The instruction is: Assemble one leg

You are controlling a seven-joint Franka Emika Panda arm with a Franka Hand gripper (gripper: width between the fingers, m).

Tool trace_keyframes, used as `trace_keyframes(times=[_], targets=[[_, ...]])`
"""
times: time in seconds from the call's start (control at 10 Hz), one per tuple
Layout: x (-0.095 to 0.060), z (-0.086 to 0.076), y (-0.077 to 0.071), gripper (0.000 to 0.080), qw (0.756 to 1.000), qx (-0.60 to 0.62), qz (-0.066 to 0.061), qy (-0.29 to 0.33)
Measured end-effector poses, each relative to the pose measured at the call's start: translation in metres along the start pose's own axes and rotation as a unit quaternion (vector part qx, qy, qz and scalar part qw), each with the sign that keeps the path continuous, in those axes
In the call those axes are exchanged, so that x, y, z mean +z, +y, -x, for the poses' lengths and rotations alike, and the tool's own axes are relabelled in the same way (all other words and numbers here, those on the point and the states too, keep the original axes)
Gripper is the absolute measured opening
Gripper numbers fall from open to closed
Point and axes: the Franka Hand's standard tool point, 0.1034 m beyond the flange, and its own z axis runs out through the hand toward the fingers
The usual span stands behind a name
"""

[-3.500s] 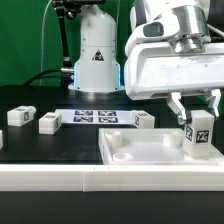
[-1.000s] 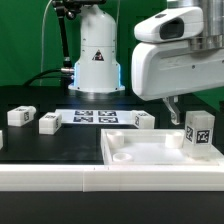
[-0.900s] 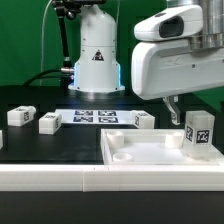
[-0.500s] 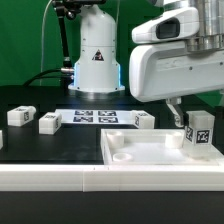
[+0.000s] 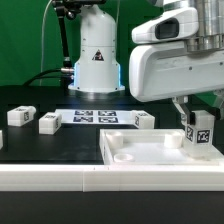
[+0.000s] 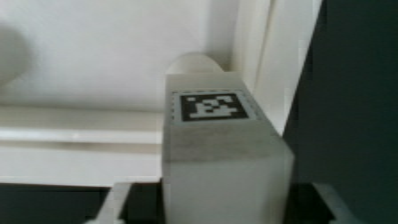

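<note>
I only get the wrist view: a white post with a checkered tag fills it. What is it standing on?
Observer: The leg stands upright on a white panel, near its end at the exterior view's right.
Operator: Is the claw holding it?
Observer: The gripper hangs over the leg's top, a finger on each side; it pinches the leg.
Operator: Are there more posts?
Observer: Four more legs lie loose on the black table.
</note>
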Motion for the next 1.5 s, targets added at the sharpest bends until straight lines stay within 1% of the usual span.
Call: trace_keyframes(times=[0.1,0.2,0.4,0.5,0.6,0.8,0.9,1.0,1.1,1.2,1.3,1.4,1.5], targets=[[0.0001,0.0001,-0.0005,0.0292,1.0,0.016,0.0,0.0],[0.0003,0.0007,0.0006,0.0292,0.996,0.09,0.002,0.001],[0.0005,0.0021,0.0019,0.0293,0.982,0.186,0.006,0.013],[0.0006,0.0025,0.0032,0.0293,0.969,0.245,0.009,0.017],[0.0008,0.0023,0.0042,0.0294,0.955,0.296,0.01,0.023],[0.001,0.0016,0.0045,0.0294,0.908,0.418,0.013,0.036],[0.0013,0.0013,0.0036,0.0294,0.887,0.46,0.015,0.041],[0.0014,0.0015,0.0035,0.0294,0.859,0.51,0.019,0.045],[0.0015,0.0025,0.0019,0.0294,0.822,0.567,0.023,0.048],[0.0013,0.0029,0.0021,0.0294,0.812,0.581,0.025,0.048],[0.0013,0.0033,0.0031,0.0294,0.802,0.595,0.019,0.044],[0.0016,0.0037,0.0026,0.0294,0.782,0.621,0.015,0.042],[0.002,0.004,0.0024,0.0294,0.791,0.611,0.015,0.041]])
